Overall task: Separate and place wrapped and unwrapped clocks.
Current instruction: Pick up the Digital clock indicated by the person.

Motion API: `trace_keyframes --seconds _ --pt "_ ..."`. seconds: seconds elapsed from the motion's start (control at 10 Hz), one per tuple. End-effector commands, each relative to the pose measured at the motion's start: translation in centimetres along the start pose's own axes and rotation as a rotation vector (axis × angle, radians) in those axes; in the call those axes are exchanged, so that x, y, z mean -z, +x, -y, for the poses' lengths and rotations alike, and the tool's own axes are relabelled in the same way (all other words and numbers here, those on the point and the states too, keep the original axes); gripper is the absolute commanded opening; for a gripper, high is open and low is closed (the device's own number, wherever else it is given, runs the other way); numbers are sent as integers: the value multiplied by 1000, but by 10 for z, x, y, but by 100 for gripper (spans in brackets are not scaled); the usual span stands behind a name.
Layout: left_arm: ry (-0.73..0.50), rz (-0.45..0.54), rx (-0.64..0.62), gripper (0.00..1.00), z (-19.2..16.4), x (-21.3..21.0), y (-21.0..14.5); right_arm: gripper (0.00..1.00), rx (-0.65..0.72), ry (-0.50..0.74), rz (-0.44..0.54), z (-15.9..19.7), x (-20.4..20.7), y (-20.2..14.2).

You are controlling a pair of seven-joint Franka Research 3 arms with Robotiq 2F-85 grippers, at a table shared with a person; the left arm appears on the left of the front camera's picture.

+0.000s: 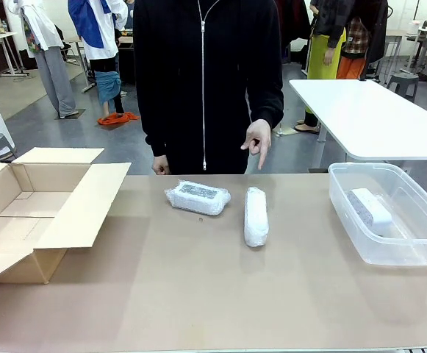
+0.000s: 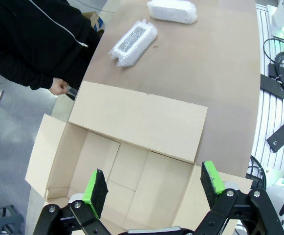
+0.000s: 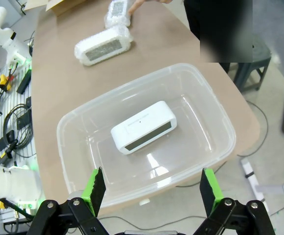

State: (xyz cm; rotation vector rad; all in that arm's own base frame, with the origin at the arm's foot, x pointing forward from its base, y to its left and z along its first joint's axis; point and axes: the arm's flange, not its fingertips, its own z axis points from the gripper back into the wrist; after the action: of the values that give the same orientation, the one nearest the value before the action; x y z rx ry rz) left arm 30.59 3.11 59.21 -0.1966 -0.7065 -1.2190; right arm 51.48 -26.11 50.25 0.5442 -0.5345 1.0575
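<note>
**A:** What do we have nearest us?

**B:** Our left hand hangs with its fingers spread wide, gripping nothing, over the cardboard box. The box's flaps are folded out and we see bare cardboard floor inside. Our right hand is equally wide open over the clear tub.

**A:** And in the tub?

**B:** The bare clock, lying flat near the tub's middle.

**A:** Between the containers?

**B:** A broad stretch of bench lies open on our side. Beyond it, mid-bench, are the left wrapped clock, lying crosswise with its dark face up, and the right wrapped clock, running near to far. They're close together but apart. The box sits at the bench's left end and the tub at its right.

**A:** Farthest?

**B:** At the far edge, the person's hand points a finger down above the right wrapped clock.
</note>
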Motion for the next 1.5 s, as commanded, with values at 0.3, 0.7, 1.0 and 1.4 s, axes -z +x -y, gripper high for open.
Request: trace_keyframes --seconds 0.3,0.7,1.0,1.4 --pt "-11 15 12 100 -1 -1 -1 100 -9 2 -2 0 1 -1" --pt "39 -78 -92 100 1 24 28 100 -9 2 -2 0 1 -1" --pt "10 -123 -108 100 11 54 77 100 -9 2 -2 0 1 -1" --pt "48 -184 -212 100 14 105 143 100 -9 2 -2 0 1 -1"
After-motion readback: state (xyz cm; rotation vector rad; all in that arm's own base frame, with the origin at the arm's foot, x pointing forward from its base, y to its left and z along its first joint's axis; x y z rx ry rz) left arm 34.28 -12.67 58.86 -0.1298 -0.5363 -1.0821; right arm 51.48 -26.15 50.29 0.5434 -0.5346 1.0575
